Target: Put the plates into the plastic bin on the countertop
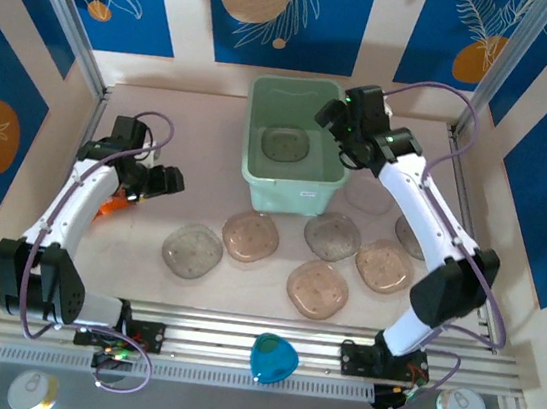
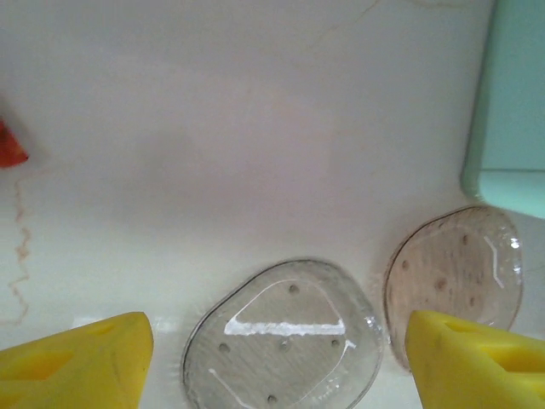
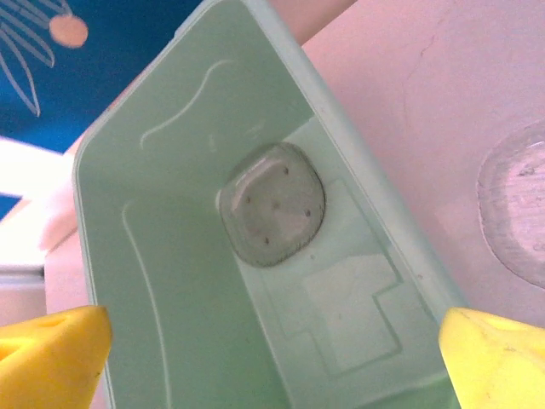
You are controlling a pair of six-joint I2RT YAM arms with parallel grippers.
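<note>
The mint-green plastic bin (image 1: 301, 190) stands at the back middle of the countertop (image 1: 211, 146). One greyish plate (image 1: 285, 146) lies flat on its floor, also visible in the right wrist view (image 3: 274, 204). My right gripper (image 1: 331, 119) hovers open and empty over the bin's right side (image 3: 272, 358). Several plates lie in front of the bin, among them a grey one (image 1: 192, 250) and a pinkish one (image 1: 250, 235). My left gripper (image 1: 166, 180) is open and empty above the grey plate (image 2: 285, 336), with the pinkish plate (image 2: 456, 273) to its right.
An orange snack packet (image 1: 112, 205) lies under the left arm. A clear plate (image 1: 369, 192) sits just right of the bin, under the right arm. Metal rails (image 1: 237, 331) edge the front, with a blue object (image 1: 271, 358) on them.
</note>
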